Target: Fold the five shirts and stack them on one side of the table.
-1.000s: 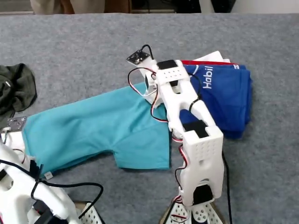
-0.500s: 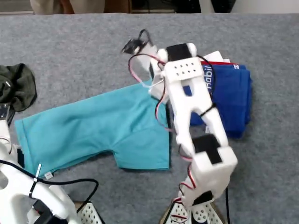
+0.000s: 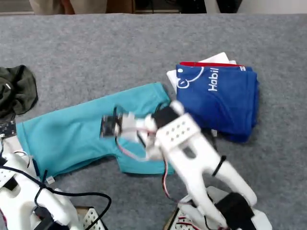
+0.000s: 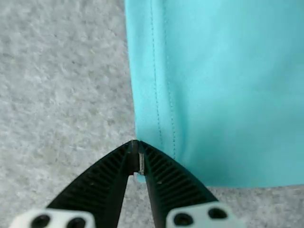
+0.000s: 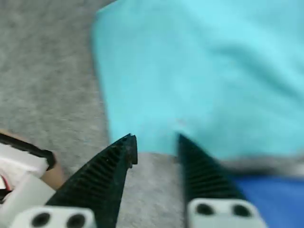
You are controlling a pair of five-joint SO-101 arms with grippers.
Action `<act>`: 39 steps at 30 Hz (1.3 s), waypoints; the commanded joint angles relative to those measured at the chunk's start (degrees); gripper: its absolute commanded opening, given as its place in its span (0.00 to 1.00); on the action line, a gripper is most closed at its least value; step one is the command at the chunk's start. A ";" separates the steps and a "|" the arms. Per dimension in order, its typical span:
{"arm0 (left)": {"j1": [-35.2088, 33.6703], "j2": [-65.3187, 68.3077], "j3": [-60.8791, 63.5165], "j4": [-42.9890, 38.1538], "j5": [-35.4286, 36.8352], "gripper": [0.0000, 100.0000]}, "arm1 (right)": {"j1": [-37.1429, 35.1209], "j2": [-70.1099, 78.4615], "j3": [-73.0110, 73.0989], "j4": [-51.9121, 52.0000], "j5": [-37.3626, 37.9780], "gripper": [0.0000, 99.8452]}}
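From above, the right arm (image 3: 187, 139) hangs over the spread teal shirt (image 3: 67, 136), a folded blue shirt (image 3: 225, 100) just beyond it. At the left wrist, the left claw (image 4: 137, 159) is pressed together, pinching the teal shirt's hem corner. At the right wrist, the right claw (image 5: 156, 142) stands spread, the teal shirt's edge just ahead of it.

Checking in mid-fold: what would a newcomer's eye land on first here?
The teal shirt lies spread flat across the middle of the table, with the left gripper shut on one corner and the right gripper open above its edge. Beside it a folded blue shirt tops the stack. A crumpled dark green shirt lies opposite.
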 commanded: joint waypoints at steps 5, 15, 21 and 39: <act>3.78 0.13 0.44 -0.62 0.70 0.02 | -4.97 -2.15 11.38 -8.88 -1.85 0.29; 3.96 0.13 0.44 -0.53 0.70 0.02 | -5.05 -2.07 19.47 -20.48 -2.11 0.29; 3.96 0.13 0.88 -0.62 0.70 0.02 | -5.05 3.47 19.47 -25.85 -2.11 0.29; 3.96 0.13 1.32 -0.70 0.70 0.02 | 4.62 17.54 2.68 -20.31 -5.63 0.02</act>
